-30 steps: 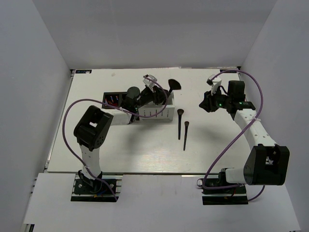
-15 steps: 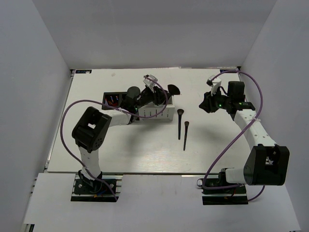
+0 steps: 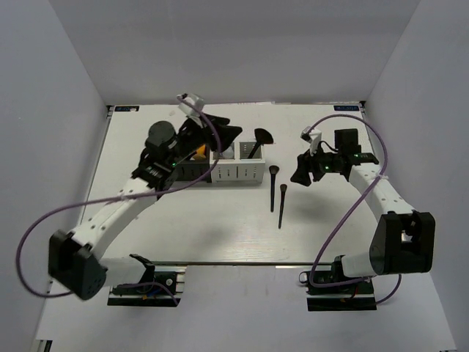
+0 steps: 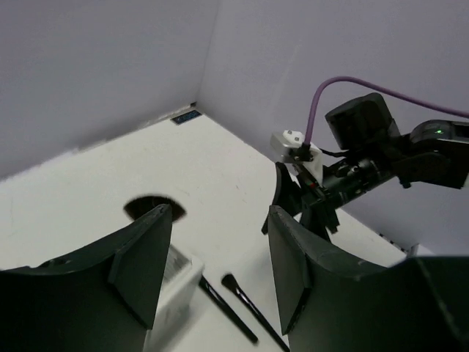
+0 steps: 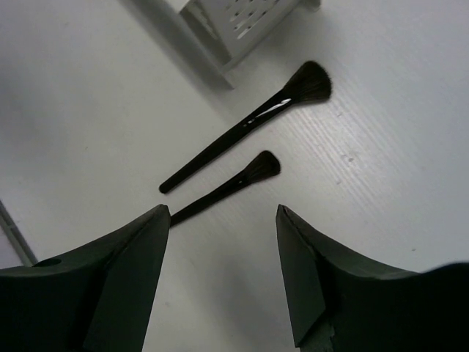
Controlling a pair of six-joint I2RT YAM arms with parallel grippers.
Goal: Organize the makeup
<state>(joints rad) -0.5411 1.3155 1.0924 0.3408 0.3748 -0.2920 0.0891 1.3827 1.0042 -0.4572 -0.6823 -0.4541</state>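
At the far side of the surface (image 3: 220, 220), the fan brush (image 3: 260, 139) now stands head-up in the end slot of the white organizer (image 3: 242, 172), and nothing holds it. A second ago the left gripper (image 4: 220, 216) sat low over that organizer, clenched at the brush's handle; it has since let go and swung up and back toward the left. Its wrist view shows the jaws spread with only air between them and the brush's dark head below. The right gripper (image 5: 222, 213) has changed too: it was nearly closed and is now released and empty. Its arm has tilted in toward the middle, so its wrist camera looks down at a slant on the 2 brushes left loose on the surface. These are the longer brush (image 5: 242, 132) and the shorter brush (image 5: 231, 185), lying side by side, near each other but not touching, heads pointing toward the organizer's near corner and just beside it. A small orange item (image 3: 198, 152) shows behind the left arm, by the organizer, but I cannot tell which slot it sits in. Taken together, 1 more brush looks stowed and the left arm's part in that step seems finished. The remaining 2 brushes appear to be the right arm's next job, with the shorter brush lying closest under its open jaws. Both handles are thin and lie flat, so a pinch could slip or roll them.
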